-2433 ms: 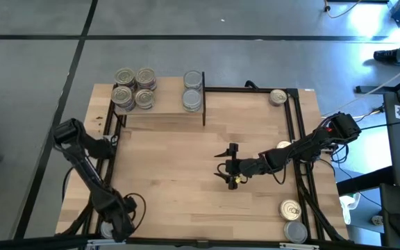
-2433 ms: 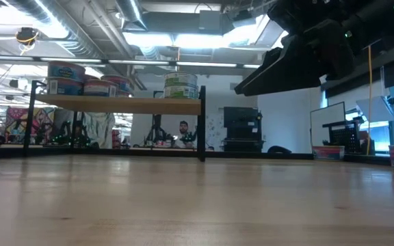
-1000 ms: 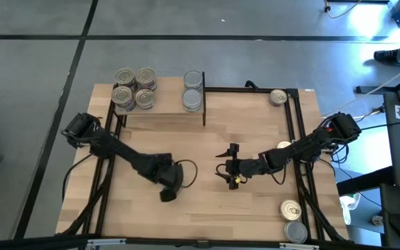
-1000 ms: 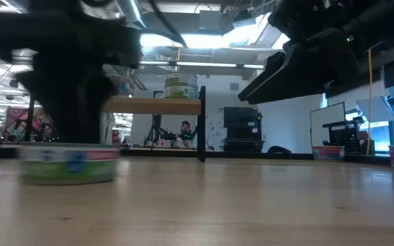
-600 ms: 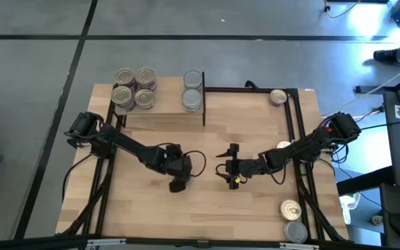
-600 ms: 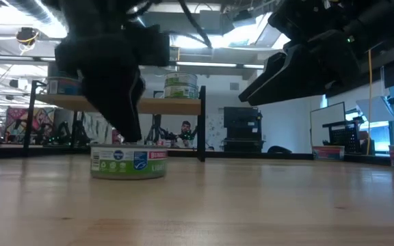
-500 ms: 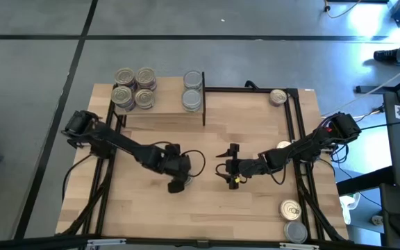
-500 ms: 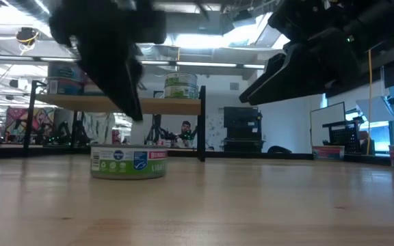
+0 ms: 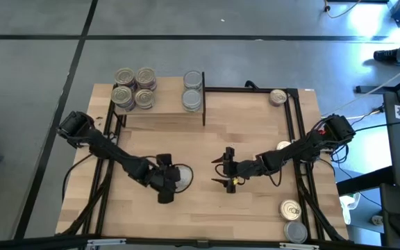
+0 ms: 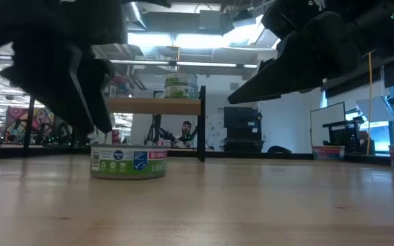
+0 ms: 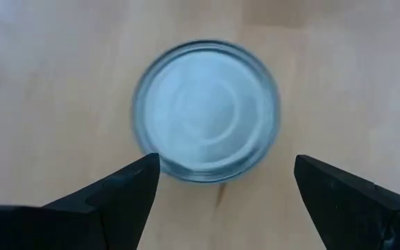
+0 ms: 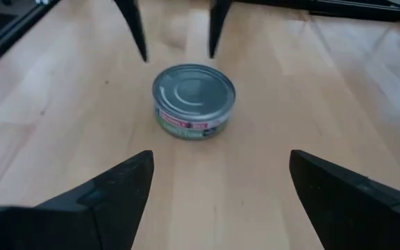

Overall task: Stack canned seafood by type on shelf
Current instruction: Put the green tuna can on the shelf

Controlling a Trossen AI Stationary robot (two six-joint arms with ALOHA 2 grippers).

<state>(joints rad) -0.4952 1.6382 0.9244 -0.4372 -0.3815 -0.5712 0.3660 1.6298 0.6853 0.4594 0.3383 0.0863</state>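
**Silver-topped tin set down on the tabletop, both grippers open**

The light-wood tabletop (image 9: 255,208) is seen from above, with the shelf (image 9: 160,110) standing at its far left corner. On the shelf, a cluster of gold-lidded tins (image 9: 134,88) is placed at the end farther from the table's middle, and a stack of silver-topped tins (image 9: 193,90) at the nearer end, beside the black post.

A single silver-topped tin (image 9: 179,176) with a green label is found on the tabletop, well in front of the shelf and apart from it. The left gripper (image 9: 170,182) is held just above this tin with its fingers (image 11: 120,198) spread wide, not touching it. The right gripper (image 9: 222,170) is placed near the tin, on the side away from the left arm, facing it with fingers parted and nothing between them.

Further tins (image 9: 292,218) are left along the tabletop's right edge, far from the shelf.
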